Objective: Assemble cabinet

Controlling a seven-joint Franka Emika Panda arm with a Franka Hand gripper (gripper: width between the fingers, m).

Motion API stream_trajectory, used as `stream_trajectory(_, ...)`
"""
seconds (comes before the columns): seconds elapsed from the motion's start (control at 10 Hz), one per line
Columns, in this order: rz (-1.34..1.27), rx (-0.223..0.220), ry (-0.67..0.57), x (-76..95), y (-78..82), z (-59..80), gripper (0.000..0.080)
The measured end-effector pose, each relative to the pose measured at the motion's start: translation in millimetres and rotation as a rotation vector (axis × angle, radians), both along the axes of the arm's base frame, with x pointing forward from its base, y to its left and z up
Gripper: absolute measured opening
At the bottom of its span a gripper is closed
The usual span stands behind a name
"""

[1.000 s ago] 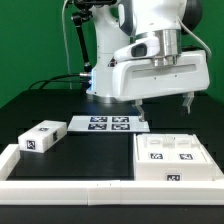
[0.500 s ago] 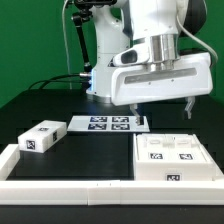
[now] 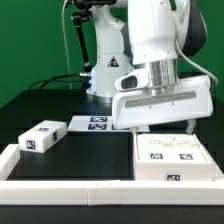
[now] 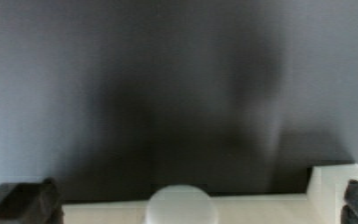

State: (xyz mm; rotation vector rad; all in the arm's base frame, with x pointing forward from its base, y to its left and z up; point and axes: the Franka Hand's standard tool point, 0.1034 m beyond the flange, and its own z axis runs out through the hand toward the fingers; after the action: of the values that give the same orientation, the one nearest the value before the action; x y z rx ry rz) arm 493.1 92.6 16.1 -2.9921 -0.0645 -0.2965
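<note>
The cabinet's open white box body [image 3: 178,160] lies at the exterior view's right, tags facing up. A smaller white tagged block [image 3: 40,138] lies at the left. My gripper [image 3: 165,128] hangs just behind the far edge of the box body, jaws wide apart and empty. In the wrist view the dark fingertips [image 4: 16,204] sit at the two lower corners, with the white body [image 4: 105,212] and a rounded white bump [image 4: 181,204] between them, blurred. The gripper [image 4: 186,206] holds nothing.
The marker board [image 3: 98,123] lies on the black table behind the parts, partly hidden by my hand. Low white border rails [image 3: 70,188] run along the front and left. The robot base [image 3: 105,70] stands at the back.
My gripper has come down almost straight, to just behind the far edge of the box body. The parts have not moved.
</note>
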Motion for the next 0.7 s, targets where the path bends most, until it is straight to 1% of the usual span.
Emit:
stream_trajectory(0.2, -0.001, 0.001, -0.019, 1.2, -0.2, -7.6, 0.0797)
stream_trajectory(0.4, -0.003, 0.003, -0.029, 3.9, 0.2, -9.7, 0.0797)
stream_trajectory(0.5, 0.005, 0.001, -0.03, 4.5, -1.3, -10.2, 0.0673)
stream_trajectory(0.7, 0.016, -0.003, -0.032, 4.7, -5.3, -10.7, 0.0398)
